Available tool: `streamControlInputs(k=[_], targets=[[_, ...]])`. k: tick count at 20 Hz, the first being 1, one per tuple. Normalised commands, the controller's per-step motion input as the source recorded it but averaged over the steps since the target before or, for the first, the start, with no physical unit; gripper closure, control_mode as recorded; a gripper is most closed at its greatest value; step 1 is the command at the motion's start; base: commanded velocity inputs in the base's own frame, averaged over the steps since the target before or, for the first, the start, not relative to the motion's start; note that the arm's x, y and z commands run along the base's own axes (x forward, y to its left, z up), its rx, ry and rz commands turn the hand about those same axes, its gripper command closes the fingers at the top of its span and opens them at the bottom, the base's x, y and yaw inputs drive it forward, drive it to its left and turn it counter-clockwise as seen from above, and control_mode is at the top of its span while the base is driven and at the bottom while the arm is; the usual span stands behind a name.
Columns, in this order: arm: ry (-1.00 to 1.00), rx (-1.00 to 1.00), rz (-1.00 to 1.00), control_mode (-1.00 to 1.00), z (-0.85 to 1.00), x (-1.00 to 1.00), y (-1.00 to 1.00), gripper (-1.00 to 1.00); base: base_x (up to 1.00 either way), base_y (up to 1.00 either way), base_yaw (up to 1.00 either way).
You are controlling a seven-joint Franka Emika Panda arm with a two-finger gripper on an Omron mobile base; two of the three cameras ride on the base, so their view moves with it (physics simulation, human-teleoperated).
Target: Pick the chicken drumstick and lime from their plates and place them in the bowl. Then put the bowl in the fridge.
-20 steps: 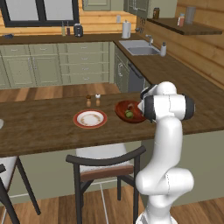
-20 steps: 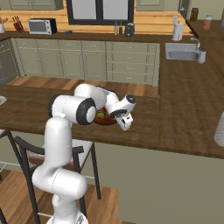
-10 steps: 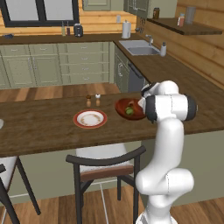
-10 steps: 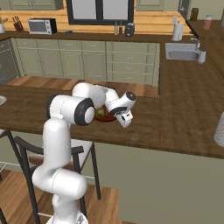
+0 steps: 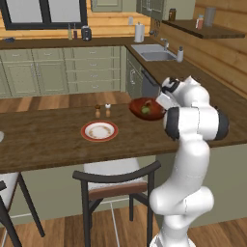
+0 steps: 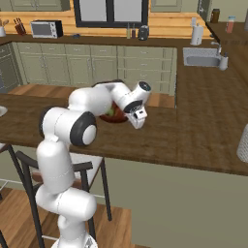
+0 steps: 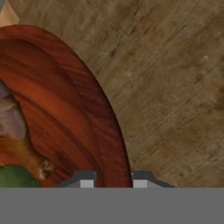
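A: What is on the bench (image 5: 58, 144), from left to right?

B: First the plate with the red rim (image 5: 99, 130). It has nothing on it but some brownish marks. Behind it stand two little shakers (image 5: 102, 111). Then, to the right, comes the wooden bowl (image 5: 144, 108).

A: What is in the bowl?

B: The green lime (image 5: 145, 110) is in it. In the hand view the lime (image 7: 15, 177) sits at the bottom left, and the brown drumstick (image 7: 17, 135) lies right beside it, inside the bowl (image 7: 65, 109) too.

A: What are the jaws doing?

B: The gripper (image 7: 109, 183) is clenched on the bowl's rim. One tip is on the inside of the rim and one is on the outside. From the right base view the gripper (image 6: 136, 118) is at the right edge of the bowl (image 6: 112, 115).

A: Did anything change from a moment ago?

B: The jaws closed the last little bit on the rim. The bowl looks a bit higher over the bench than before. The plate and the shakers stayed where they were.

A: Where is the fridge?

B: I cannot see it in these pictures.
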Motion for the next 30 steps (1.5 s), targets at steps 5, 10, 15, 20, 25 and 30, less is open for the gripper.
streamControlInputs(k=[5, 10, 15, 20, 25, 30], targets=[[0.03, 0.0, -0.03, -1.0, 0.81, -0.98, 0.21, 1.0, 0.0, 0.0, 0.0], [0.0, 0.0, -0.06, -1.0, 0.45, -1.0, 0.55, 1.0, 0.0, 0.0, 0.0], [-0.09, 0.0, -0.05, -1.0, 0.36, -1.0, 0.59, 1.0, 0.0, 0.0, 0.0], [-0.06, 0.0, -0.13, -1.0, 0.29, -1.0, 0.37, 1.0, 0.0, 0.0, 0.0], [-0.02, 0.0, -0.23, -1.0, 0.08, -1.0, 0.01, 1.0, 0.0, 0.0, 0.0], [-0.01, -0.01, -0.2, -1.0, 0.0, -0.88, 0.03, 1.0, 0.0, 0.0, 0.0]])
